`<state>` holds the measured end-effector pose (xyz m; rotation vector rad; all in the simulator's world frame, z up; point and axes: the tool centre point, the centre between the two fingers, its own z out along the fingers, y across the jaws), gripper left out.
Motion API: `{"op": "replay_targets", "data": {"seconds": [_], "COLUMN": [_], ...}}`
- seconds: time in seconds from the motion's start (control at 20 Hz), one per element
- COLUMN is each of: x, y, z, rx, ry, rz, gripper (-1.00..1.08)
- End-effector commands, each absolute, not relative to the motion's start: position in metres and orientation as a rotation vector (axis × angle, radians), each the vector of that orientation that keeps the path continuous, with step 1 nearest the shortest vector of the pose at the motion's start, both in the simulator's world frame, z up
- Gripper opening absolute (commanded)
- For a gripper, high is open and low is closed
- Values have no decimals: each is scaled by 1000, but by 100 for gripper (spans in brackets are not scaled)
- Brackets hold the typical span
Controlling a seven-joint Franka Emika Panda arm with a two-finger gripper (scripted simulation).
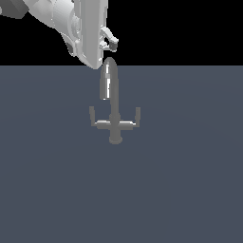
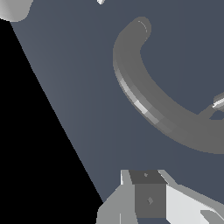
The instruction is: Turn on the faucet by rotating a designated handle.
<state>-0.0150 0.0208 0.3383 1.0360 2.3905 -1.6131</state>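
The counter (image 1: 190, 190) spread wide and dark grey, carrying only the faucet (image 1: 114, 121) near the middle of the exterior view. The arm (image 1: 85, 28) came in from about eleven o'clock of the faucet, and its gripper (image 1: 110, 42) hung just above the top of the arched spout (image 1: 109, 78), apparently clear of it. Whether the gripper stood wide or narrow could not be told: the exterior view showed it too small, and the wrist view caught only part of one finger (image 2: 148, 192).

By my reading the task had hardly begun; nothing was in contact with either lever, so reaching, engaging and rotating all remained.

The handle (image 1: 97, 121), the lever on the exterior view's left, lay well below the gripper, at roughly seven o'clock from it, its bent tip pointing up. The matching lever (image 1: 133, 119) sat opposite.
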Motion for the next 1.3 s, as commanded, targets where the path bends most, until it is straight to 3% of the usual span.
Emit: {"op": "replay_targets", "data": {"seconds": [0.0, 1.25], "x": [-8, 44], "y": [25, 71], "z": [329, 224], "rx": [932, -150], "ry": [2431, 2649], "rz": [-1666, -2144], "gripper": [-100, -100]}}
